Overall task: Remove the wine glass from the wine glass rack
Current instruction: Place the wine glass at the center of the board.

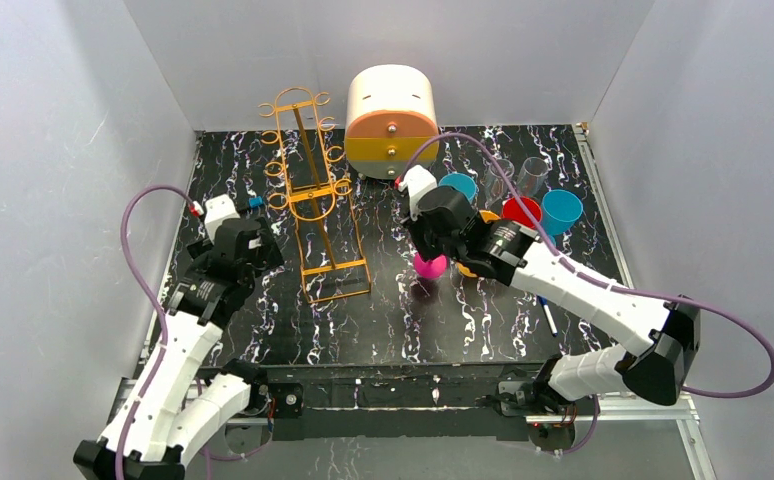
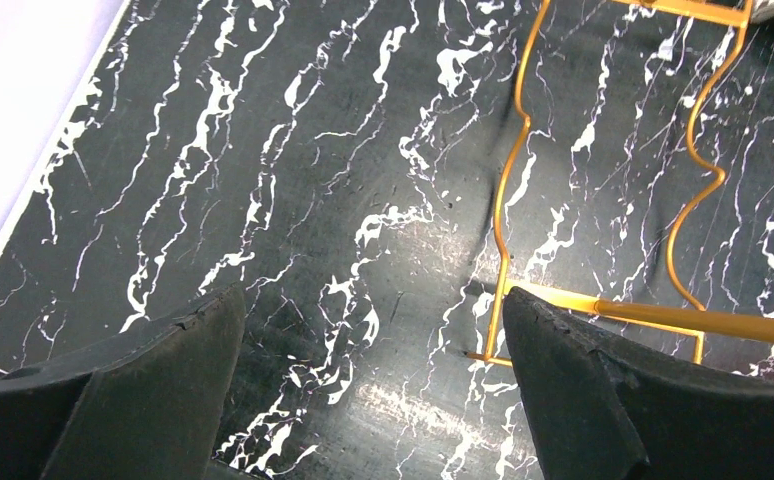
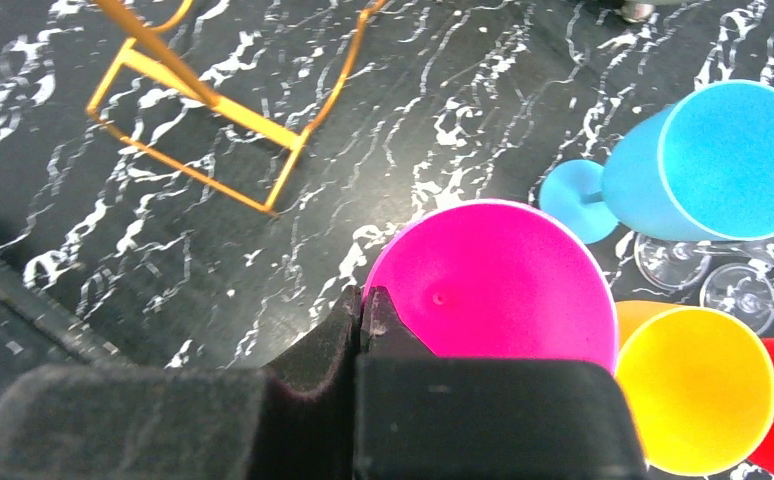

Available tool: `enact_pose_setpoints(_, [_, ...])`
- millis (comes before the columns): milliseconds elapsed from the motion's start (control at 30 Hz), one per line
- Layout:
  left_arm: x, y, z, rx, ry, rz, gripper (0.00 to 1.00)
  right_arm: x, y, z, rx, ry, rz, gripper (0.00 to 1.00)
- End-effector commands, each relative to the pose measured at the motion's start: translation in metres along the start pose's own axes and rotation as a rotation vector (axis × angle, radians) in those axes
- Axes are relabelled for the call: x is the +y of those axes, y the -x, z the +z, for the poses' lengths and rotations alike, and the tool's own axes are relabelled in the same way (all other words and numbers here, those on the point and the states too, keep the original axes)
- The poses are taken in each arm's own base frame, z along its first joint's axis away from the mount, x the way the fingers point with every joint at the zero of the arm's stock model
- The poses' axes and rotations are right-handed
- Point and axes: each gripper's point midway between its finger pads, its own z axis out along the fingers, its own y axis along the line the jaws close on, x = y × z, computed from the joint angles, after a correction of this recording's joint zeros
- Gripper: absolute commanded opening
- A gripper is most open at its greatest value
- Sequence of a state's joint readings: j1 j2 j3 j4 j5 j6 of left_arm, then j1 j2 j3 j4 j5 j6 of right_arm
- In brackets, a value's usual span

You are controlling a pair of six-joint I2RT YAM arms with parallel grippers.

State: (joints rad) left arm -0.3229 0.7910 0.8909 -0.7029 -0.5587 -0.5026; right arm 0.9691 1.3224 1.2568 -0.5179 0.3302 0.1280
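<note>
Black marble tabletop (image 1: 443, 330), grey walls (image 1: 63, 130), right jaws pinching pink wine glass (image 3: 493, 290)

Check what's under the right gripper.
A pink glass, right against the fingertips of the shut right gripper. Only its round pink end shows. The gripper covers the rest, so the stem and any grip on it can't be seen.
</note>
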Motion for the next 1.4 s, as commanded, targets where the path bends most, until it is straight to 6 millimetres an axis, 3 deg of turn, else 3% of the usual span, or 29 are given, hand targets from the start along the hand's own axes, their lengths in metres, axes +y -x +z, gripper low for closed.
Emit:
enact_pose_setpoints(0, [0.023,0.004,-0.01,-0.054,0.071,-0.038,0.98,-0.007,0.013,0.011,-0.109,-0.054,0.047,0.01])
enact_pose_setpoints(367, [0.024,0.012,-0.015,-0.094,0.052,-0.059,0.98,-0.02,-0.012,0.057,-0.014,-0.064,0.101,0.01])
enact_pose_setpoints(600, [0.022,0.012,-0.017,-0.105,0.029,-0.067,0.98,-0.022,-0.023,0.071,0.071,-0.08,0.091,0.02])
enact_pose_setpoints(667, [0.025,0.014,-0.018,-0.113,0.042,-0.059,0.98,-0.023,-0.02,0.068,0.071,-0.084,0.092,0.13])
enact_pose_setpoints(733, [0.029,0.016,-0.018,-0.12,0.062,-0.048,0.98,-0.027,-0.014,0.063,0.066,-0.101,0.09,0.33])
enact_pose_setpoints(867, [0.033,0.022,-0.018,-0.141,0.093,-0.027,0.98,-0.031,0.008,0.049,0.018,-0.115,0.088,0.56])
enact_pose_setpoints(967, [0.034,0.027,-0.017,-0.148,0.106,0.003,0.98,-0.028,0.041,0.031,-0.055,-0.071,0.086,0.72])
enact_pose_setpoints(1133, [0.039,0.044,-0.016,-0.205,0.155,0.039,0.98,-0.033,0.097,-0.008,-0.212,-0.058,0.052,0.87])
enact_pose_setpoints(1233, [0.036,0.062,-0.017,-0.243,0.171,0.05,0.98,-0.055,0.118,-0.028,-0.313,-0.145,0.023,0.97])
enact_pose_setpoints(1367, [0.027,0.087,-0.006,-0.241,0.17,0.057,0.98,-0.106,0.137,-0.048,-0.39,-0.261,0.097,0.99])
